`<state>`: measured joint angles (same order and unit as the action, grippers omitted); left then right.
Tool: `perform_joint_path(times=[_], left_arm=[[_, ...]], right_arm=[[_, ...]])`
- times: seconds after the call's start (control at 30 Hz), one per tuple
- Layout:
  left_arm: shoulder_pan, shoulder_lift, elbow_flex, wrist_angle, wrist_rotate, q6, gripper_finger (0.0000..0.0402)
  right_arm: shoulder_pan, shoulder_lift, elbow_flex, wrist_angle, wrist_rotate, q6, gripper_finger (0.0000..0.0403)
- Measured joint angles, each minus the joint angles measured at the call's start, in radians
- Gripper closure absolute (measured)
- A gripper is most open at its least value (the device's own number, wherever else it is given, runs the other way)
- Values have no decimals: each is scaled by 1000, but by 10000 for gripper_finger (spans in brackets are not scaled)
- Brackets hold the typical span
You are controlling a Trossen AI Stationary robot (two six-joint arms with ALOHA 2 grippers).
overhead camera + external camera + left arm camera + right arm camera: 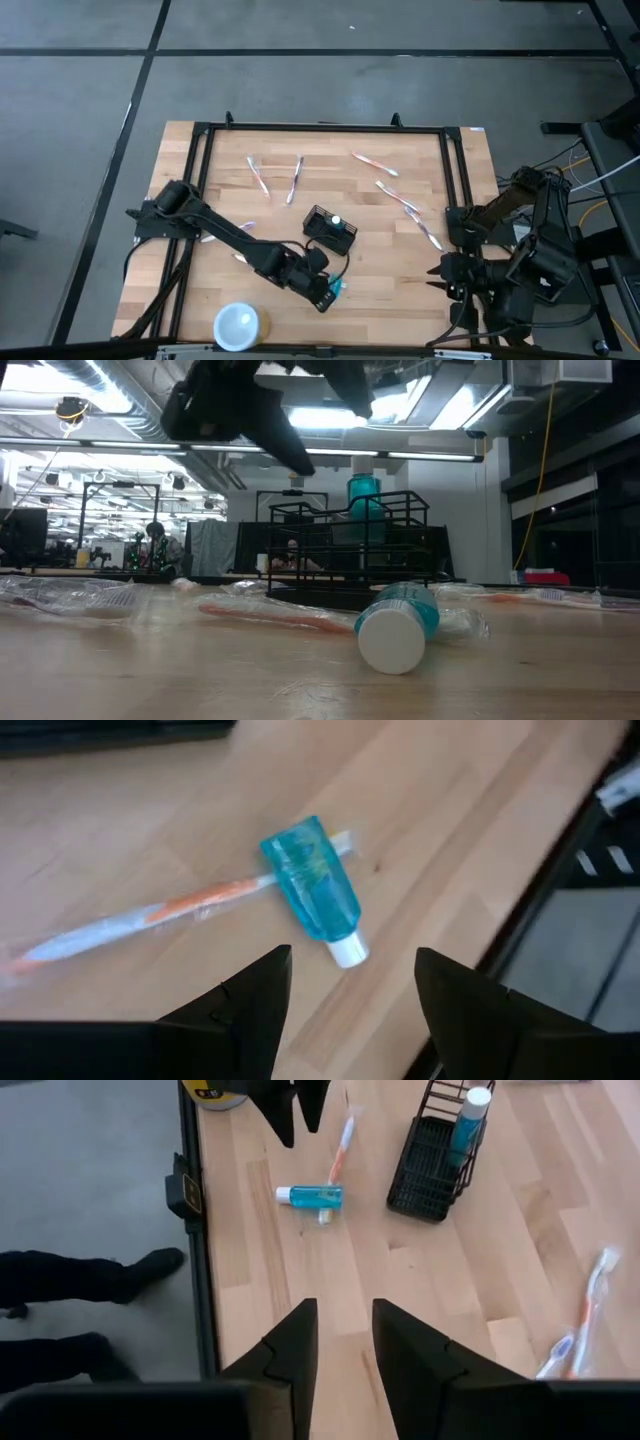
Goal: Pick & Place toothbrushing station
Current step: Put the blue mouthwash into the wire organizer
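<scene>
— Toothbrushing station (329, 229) stands upright mid-table, one blue tube already in it. Where are we?

— Our left gripper (350, 995) hovers over the lying blue tube (315, 891), fingers apart, holding nothing; the right gripper (343, 1342) waits over the table's right side, fingers apart.

— We should straddle the tube's body, clear of the wrapped toothbrush (150, 915) beneath it

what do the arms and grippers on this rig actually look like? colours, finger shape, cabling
Both arms are dark, nearly black, jointed links. The left gripper and right gripper each have two matte black fingers, broad at the base and tapering to blunt wedge tips. No markings are legible on them. Loose cables, one yellow, run beside the right arm's base. The left arm shows a loose black cable.
</scene>
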<state>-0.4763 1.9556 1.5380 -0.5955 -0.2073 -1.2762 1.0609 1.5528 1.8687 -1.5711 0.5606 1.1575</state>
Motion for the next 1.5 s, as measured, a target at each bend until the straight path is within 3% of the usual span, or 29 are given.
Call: perform_joint_path(times=[0.33,0.63,1.2,1.5], left_arm=[[-28,53,5,2,-9,-211,162],[-25,118,6,136,54,-229,162],[-13,245,111,62,71,-255,162],[-6,245,114,52,84,-286,164]], right_arm=[[44,0,0,1,-3,84,303],[50,1,0,5,9,73,303],[55,1,0,41,8,73,303],[60,1,0,47,9,70,303]])
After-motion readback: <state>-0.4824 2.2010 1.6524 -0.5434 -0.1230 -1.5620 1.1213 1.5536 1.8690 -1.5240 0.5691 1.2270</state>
